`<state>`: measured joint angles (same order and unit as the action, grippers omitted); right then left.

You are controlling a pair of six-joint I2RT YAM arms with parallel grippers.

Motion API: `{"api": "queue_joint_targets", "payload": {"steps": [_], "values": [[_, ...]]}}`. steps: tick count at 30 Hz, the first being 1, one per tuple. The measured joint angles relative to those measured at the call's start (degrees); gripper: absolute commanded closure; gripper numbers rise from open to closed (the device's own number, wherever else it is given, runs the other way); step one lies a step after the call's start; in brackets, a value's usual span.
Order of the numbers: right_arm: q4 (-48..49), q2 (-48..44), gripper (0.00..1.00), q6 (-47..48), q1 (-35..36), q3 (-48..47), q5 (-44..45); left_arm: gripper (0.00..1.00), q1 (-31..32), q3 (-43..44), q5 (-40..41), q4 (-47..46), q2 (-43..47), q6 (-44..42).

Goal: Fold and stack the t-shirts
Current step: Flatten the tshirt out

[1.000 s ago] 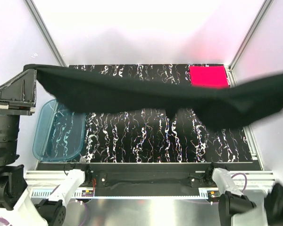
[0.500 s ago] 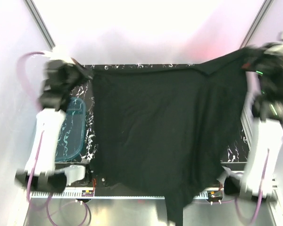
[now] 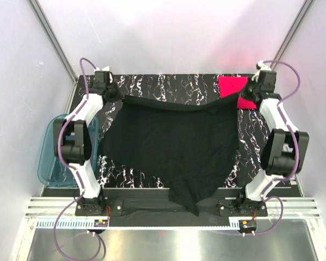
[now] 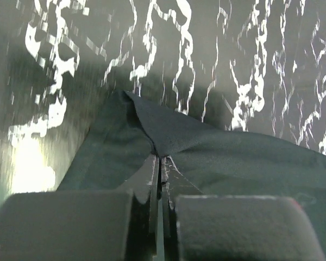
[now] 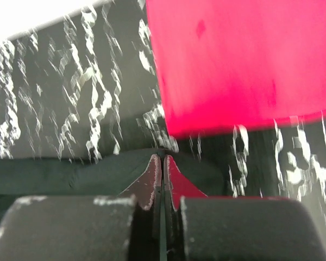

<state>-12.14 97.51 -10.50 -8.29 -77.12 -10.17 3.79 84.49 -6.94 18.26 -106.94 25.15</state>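
Observation:
The black t-shirt (image 3: 174,141) lies spread over the marbled mat, its lower end hanging over the near edge. My left gripper (image 3: 115,97) is shut on the shirt's far left corner (image 4: 152,136). My right gripper (image 3: 243,98) is shut on the far right corner (image 5: 125,171). The far edge sags between them. The pink-red folded shirt (image 3: 233,87) lies at the far right corner, partly behind my right gripper; it fills the upper right of the right wrist view (image 5: 239,60).
A translucent blue tub (image 3: 51,155) stands at the left of the mat. Aluminium frame posts (image 3: 54,41) rise at the back corners. A metal rail (image 3: 168,220) runs along the near edge.
Both arms swung the black shirt from high in the air down and away; it now lies spread over the mat with both grippers still holding its far edge up off the mat.

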Motion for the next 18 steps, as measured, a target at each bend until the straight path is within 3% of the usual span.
{"api": "queue_joint_targets", "payload": {"steps": [11,18], "values": [[-2.56,21.33,1.00,1.62,7.50,-32.13,0.13,1.00,0.00,11.54,1.38,-0.74,-8.20,-0.35],[-8.41,27.28,1.00,-0.50,8.59,-38.40,1.53,1.00,-0.66,20.46,1.18,-0.39,-14.25,-0.04]]}}
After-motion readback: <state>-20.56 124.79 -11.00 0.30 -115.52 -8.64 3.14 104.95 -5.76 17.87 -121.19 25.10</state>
